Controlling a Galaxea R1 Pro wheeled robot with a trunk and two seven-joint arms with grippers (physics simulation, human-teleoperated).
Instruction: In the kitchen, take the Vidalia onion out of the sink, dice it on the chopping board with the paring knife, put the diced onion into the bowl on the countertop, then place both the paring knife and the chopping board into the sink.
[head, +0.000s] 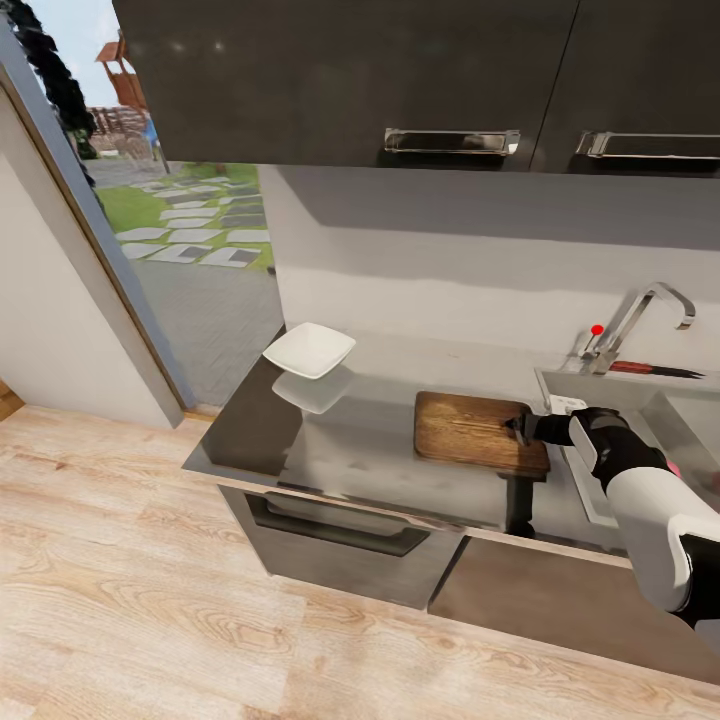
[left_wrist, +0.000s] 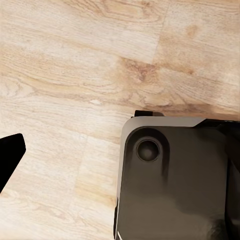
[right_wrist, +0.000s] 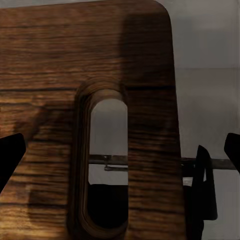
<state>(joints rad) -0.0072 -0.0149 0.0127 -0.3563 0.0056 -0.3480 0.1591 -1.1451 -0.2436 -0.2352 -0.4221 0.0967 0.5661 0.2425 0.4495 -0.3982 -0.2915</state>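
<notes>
The dark wood chopping board (head: 468, 430) lies on the glossy grey countertop (head: 350, 440), left of the steel sink (head: 690, 410). My right gripper (head: 520, 428) hovers at the board's right end, where the oval slot (right_wrist: 107, 165) is. Its black fingertips (right_wrist: 11, 155) are spread wide, open, with nothing gripped between them. The paring knife (head: 655, 370), with its reddish handle, rests behind the sink by the chrome faucet (head: 640, 318). A small pink patch (head: 673, 468), perhaps the onion, peeks out beside my right forearm over the sink. The white bowl (head: 310, 350) sits at the countertop's far left. My left gripper (left_wrist: 120, 155) hangs over the floor.
Dark upper cabinets (head: 400, 80) with metal handles overhang the counter. A drawer front (head: 340, 530) sits below the metallic edge. A doorway (head: 190, 230) to the outside opens on the left. The left wrist view holds wood flooring (left_wrist: 75, 60) and my dark base (left_wrist: 175, 185).
</notes>
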